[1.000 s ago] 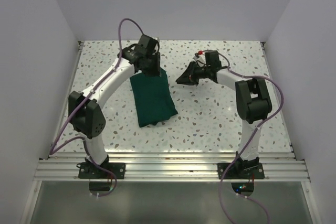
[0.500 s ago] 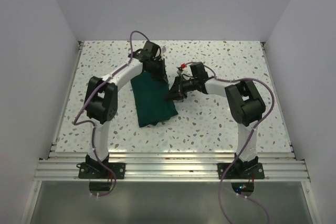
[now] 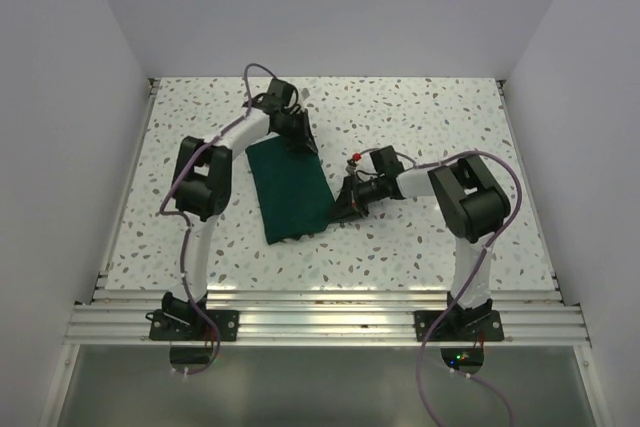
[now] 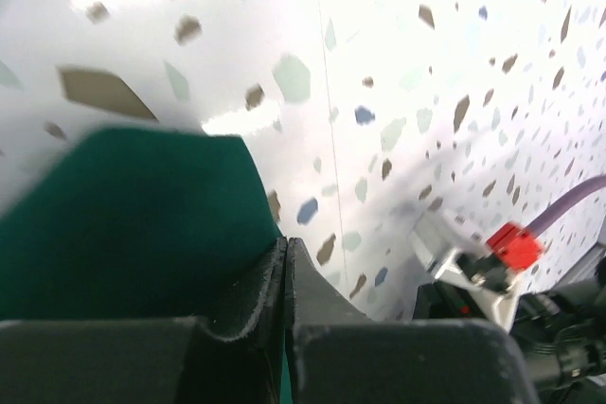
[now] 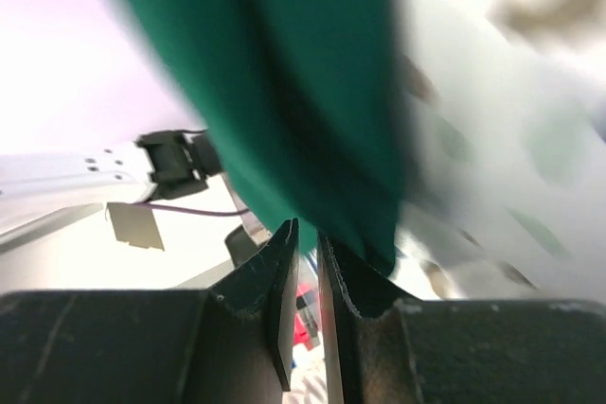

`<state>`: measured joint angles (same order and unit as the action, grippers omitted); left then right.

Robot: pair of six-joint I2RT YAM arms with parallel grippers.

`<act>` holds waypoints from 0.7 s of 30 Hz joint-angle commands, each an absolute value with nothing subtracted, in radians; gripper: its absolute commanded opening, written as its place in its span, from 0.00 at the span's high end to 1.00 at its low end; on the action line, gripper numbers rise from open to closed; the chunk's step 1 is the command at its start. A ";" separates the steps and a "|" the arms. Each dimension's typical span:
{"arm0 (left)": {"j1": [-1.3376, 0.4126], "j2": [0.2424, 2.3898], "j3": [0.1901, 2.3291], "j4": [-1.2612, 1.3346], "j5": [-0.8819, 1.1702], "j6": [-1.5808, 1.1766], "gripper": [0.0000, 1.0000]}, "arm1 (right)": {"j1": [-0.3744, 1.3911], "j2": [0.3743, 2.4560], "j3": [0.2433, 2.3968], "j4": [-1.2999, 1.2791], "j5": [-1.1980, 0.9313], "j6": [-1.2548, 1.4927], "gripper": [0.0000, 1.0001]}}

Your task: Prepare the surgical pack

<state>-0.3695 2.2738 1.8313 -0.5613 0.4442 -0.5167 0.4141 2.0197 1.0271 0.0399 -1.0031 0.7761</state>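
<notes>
dark green drape (image 3: 290, 192) folded flat, smooth rectangle; left gripper (image 3: 304, 143) clamped on its 1 o'clock corner, right gripper (image 3: 342, 211) at 4 o'clock, can't tell its grip

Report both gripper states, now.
Left gripper: shut, pinching the green drape at its far edge.
Right gripper: jaws almost together at the drape's edge; whether it grips cannot be told.

One green drape (image 3: 290, 190) out there, a single bundle. Two arms, two grippers: left gripper (image 3: 300, 139), right gripper (image 3: 346, 209). Two purple cables (image 3: 250, 74), one per arm. One speckled table (image 3: 430, 112).
</notes>
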 commanded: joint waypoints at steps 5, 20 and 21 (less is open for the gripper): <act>-0.273 2.373 2.028 -0.580 0.465 -0.515 0.95 | 0.414 1.960 0.942 -0.061 -0.942 0.690 0.82; -0.244 1.702 1.594 -0.587 0.278 -0.477 0.53 | 0.414 1.804 1.058 -0.417 -0.775 0.525 0.82; -0.244 1.662 1.559 -0.600 0.259 -0.469 0.53 | 0.410 1.804 1.074 -0.445 -0.743 0.490 0.82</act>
